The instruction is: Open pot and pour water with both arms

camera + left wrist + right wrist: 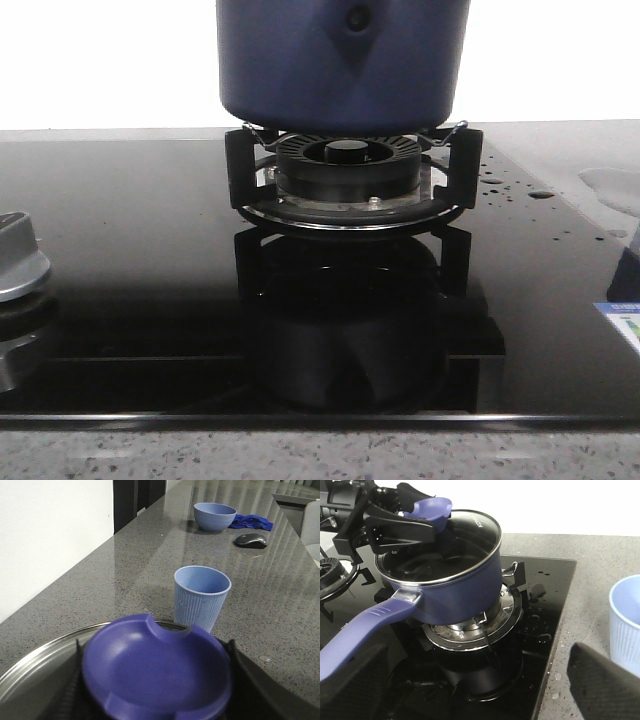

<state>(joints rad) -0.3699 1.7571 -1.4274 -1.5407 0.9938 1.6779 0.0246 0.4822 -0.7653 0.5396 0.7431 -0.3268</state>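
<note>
The dark navy pot (343, 60) stands on the gas burner (347, 175); the front view shows only its lower part. In the right wrist view the pot (455, 592) carries a glass lid (440, 550) with a steel rim, and its long blue handle (365, 625) points at my right gripper. My left gripper (155, 652) is shut on the purple-blue lid knob (155, 675); it also shows in the right wrist view (422, 517). My right gripper (477, 655) is open wide, with the handle next to one finger (350, 680).
A light blue ribbed cup (201, 597) stands on the granite counter (125, 580) beside the hob and shows in the right wrist view (625, 625). Farther off are a blue bowl (214, 516), a mouse (251, 540) and a blue cloth (252, 522). Water drops (495, 183) lie on the black glass hob. A silver knob (18, 255) sits at the left.
</note>
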